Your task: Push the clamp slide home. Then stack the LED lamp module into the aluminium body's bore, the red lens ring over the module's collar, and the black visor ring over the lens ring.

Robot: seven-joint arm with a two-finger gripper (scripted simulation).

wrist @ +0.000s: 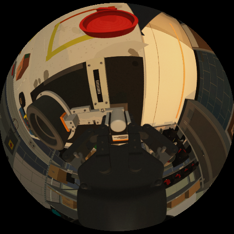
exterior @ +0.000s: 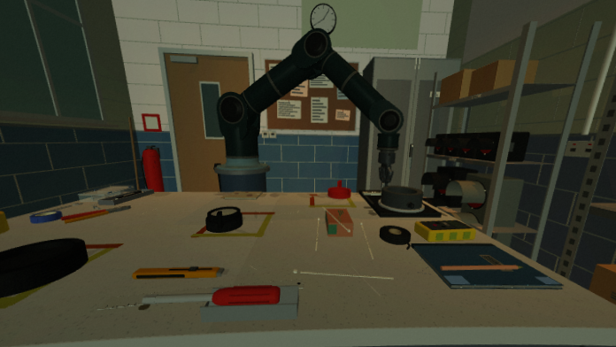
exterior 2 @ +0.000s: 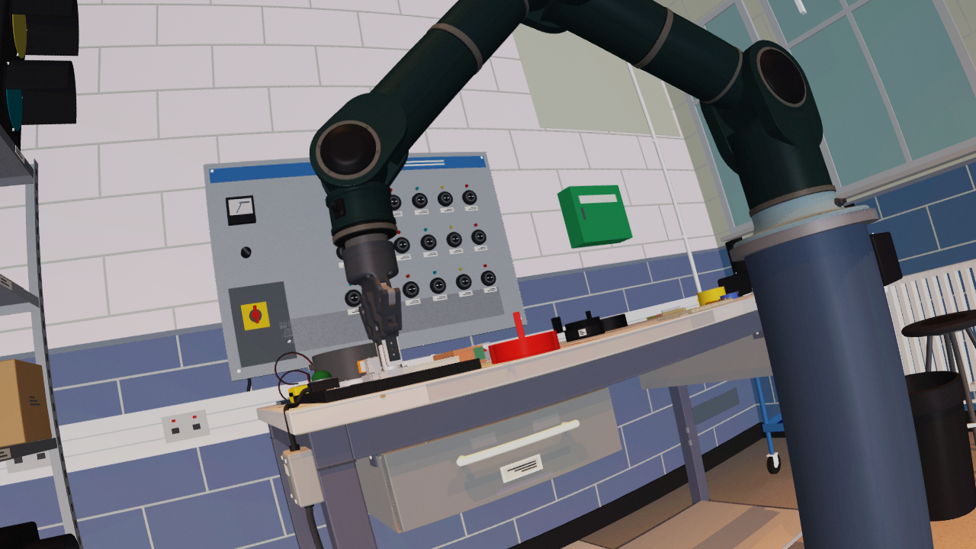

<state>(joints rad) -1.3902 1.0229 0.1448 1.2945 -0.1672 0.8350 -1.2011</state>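
At the far right of the bench the dark aluminium body (exterior: 402,198) sits on a black base plate (exterior: 398,207), its bore open and empty (wrist: 45,121). Behind it my gripper (wrist: 118,125) is closed on the clamp slide's pale round knob (wrist: 117,122), and the slide's orange-faced jaw (wrist: 65,118) is at the body's wall. The red lens ring (exterior: 339,191) lies in a yellow outline to the left, with a red peg beside it. The black LED lamp module (exterior: 224,219) sits in another taped outline mid-bench. The large black visor ring (exterior: 37,264) lies at the near left.
A shelf rack (exterior: 509,133) with boxes and dark lamps stands right of the base plate. On the bench lie a tape roll (exterior: 394,234), a yellow meter (exterior: 444,230), a small brown box (exterior: 339,222), a blue mat (exterior: 484,265), a utility knife (exterior: 177,272) and a red screwdriver (exterior: 239,295).
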